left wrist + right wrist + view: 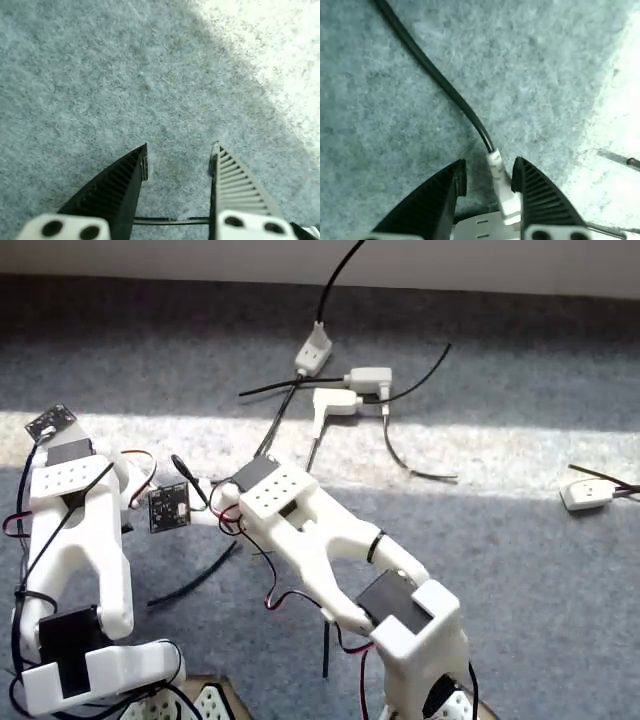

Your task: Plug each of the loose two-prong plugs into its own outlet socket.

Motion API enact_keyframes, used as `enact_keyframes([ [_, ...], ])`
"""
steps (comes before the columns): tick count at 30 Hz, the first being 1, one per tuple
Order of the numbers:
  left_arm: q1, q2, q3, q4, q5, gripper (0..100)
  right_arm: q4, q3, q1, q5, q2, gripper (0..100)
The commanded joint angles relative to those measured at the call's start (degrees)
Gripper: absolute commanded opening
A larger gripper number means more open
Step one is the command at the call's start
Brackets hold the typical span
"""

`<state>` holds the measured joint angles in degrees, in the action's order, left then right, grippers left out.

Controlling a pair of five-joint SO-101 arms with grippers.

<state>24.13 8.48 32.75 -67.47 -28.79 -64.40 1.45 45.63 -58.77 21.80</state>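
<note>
Straddling a white two-prong plug (504, 204) on black cable (435, 73), right gripper (490, 162) half open, prongs hidden, left gripper (180, 146) open, holding nothing

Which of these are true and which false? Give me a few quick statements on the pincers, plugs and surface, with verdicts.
1. The left pincer is open over bare grey carpet. True.
2. The right pincer is empty. True: a white plastic plug on a black cable lies between its fingers, not held.
3. One small white connector lies apart from the cluster of white connectors. True.
4. The arms work on a bare wooden tabletop. False: the surface is grey carpet.
</note>
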Motion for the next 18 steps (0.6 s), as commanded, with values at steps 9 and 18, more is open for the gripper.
enact_keyframes([
  [9,0.5,1.6,-0.3,0.8,-0.6,21,0.9,-7.4,-1.2,-0.8,1.7,14.8],
  [18,0.5,1.6,-0.3,0.9,-0.6,21,0.8,-6.9,-2.3,-0.8,2.0,14.7],
])
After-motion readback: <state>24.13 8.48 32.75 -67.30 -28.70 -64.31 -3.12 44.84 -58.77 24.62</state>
